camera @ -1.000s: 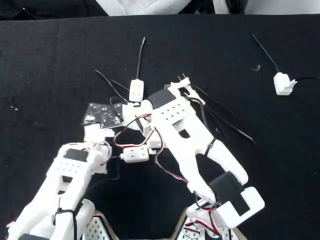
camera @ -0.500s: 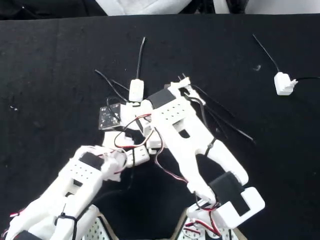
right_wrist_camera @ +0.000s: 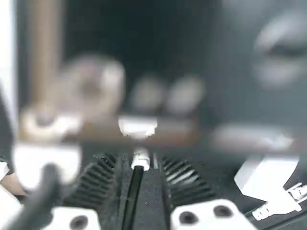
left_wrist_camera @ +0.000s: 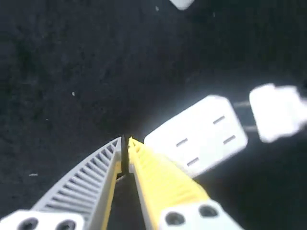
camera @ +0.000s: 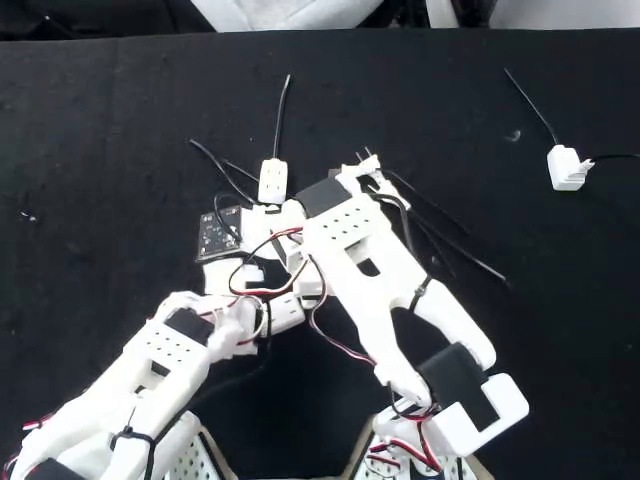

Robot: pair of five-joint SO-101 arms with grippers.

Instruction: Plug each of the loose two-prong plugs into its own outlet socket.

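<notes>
Though together at the tips, left end effector just beside the white outlet socket.

We see a black bench. The outlet socket and plug are white. The left tool pairs a yellow ribbed finger with a grey ribbed one. The right tool is black and ribbed. Red wires cross white arms.

Legible text, labels, numbers, signs: none I can read. Dark circuit board on the arm: pale specks, too small to make out.
</notes>
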